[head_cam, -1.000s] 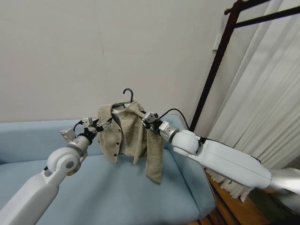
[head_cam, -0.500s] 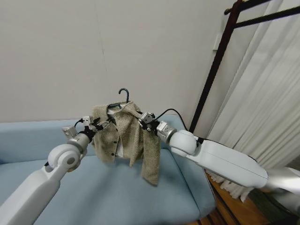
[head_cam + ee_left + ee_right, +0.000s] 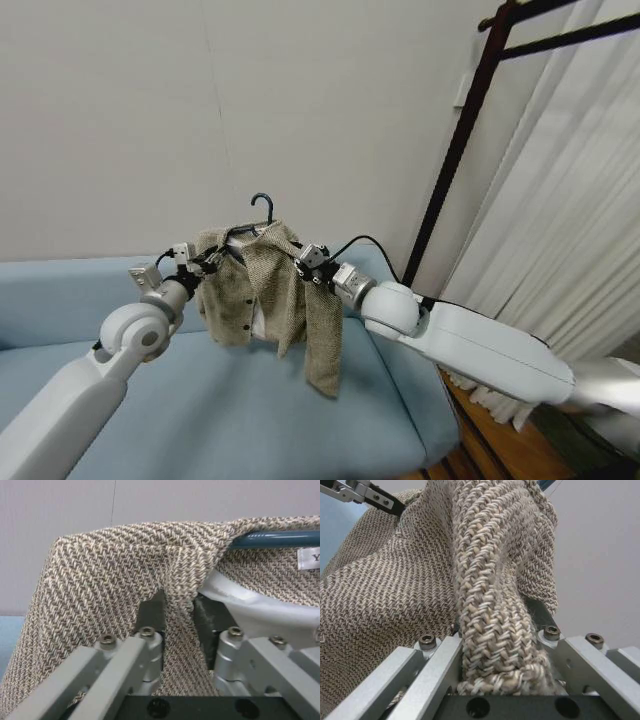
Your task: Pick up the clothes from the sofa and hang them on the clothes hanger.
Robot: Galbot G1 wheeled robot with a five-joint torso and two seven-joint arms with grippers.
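A beige tweed jacket [image 3: 265,290] hangs on a dark blue hanger [image 3: 263,208] above the blue sofa [image 3: 200,400]. My left gripper [image 3: 213,259] is shut on the jacket's left shoulder; in the left wrist view its fingers [image 3: 150,615] pinch the tweed [image 3: 115,575] below the hanger bar [image 3: 275,538]. My right gripper [image 3: 300,262] is shut on the right shoulder, and the right wrist view shows a thick fold of jacket [image 3: 490,605] clamped between its fingers [image 3: 546,620]. One sleeve [image 3: 323,345] dangles down over the seat.
A dark clothes rack [image 3: 470,110] stands at the right, its top bar well above the jacket. White curtains [image 3: 570,220] hang behind it. A plain wall is at the back. Wooden floor [image 3: 480,440] lies beside the sofa's right end.
The right gripper has carried the jacket and hanger slightly left. The left gripper, open before, has closed on the jacket; the right grip has not changed.
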